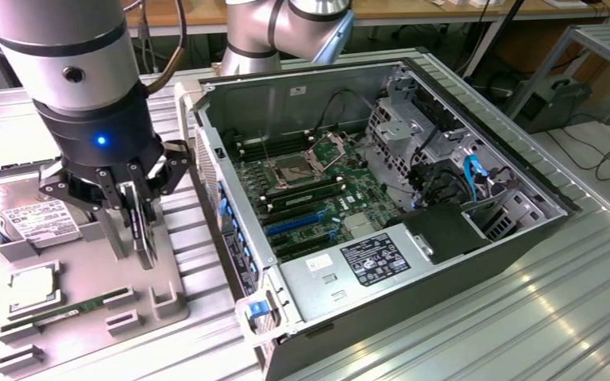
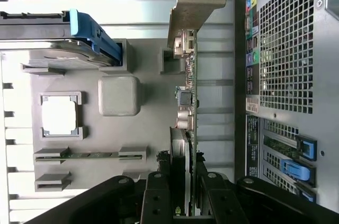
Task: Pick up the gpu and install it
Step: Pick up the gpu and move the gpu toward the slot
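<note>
Presently the gripper (image 1: 125, 213) (image 2: 185, 203) stands over the grey holder tray (image 1: 167, 298), its fingers (image 2: 159, 195) pressed against both faces of the gpu (image 1: 139, 238) (image 2: 189, 102), so it is judged closed on the card. The gpu stands on edge, directly below the wrist. Whether it has left its tray slot cannot be told. In the wrist view its long axis runs from the fingers out to the silver bracket (image 2: 193, 1), parallel to the nearest wall of the computer case (image 1: 215, 182) (image 2: 286, 49).

The case lies open just beside the tray, toward the exterior view's right. The blue slots (image 1: 295, 224) on its motherboard (image 1: 305, 186) are well apart from the card.

Writing: the hard drive (image 1: 19, 214) and the power supply (image 1: 374, 258) each carry a white label, and neither is legible. No brand can be read
</note>
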`<state>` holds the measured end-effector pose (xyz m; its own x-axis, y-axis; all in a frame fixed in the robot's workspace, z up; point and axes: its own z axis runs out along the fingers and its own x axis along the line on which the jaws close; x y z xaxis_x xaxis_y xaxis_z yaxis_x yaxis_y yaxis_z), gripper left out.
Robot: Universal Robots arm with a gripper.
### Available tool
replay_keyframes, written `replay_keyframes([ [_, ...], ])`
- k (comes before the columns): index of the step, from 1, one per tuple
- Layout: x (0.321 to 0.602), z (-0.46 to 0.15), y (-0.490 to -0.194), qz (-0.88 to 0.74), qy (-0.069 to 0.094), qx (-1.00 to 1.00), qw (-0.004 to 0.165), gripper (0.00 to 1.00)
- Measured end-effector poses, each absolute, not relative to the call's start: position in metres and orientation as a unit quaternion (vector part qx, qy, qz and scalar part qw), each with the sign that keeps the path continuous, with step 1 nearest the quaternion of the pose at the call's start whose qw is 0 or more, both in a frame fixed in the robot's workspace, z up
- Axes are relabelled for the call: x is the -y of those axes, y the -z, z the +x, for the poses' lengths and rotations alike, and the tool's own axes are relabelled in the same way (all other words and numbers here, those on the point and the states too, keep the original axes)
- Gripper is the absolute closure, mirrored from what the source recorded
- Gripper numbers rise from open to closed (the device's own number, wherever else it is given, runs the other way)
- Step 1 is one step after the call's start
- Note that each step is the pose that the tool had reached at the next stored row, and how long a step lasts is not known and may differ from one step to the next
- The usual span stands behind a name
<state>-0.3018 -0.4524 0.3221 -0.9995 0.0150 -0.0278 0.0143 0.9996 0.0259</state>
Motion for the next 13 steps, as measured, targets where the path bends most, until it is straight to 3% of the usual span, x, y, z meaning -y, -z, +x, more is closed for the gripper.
replay_keyframes([
  [13, 0.452, -0.302, -0.351, 0.007, -0.013, -1.0, 0.014, 0.73],
])
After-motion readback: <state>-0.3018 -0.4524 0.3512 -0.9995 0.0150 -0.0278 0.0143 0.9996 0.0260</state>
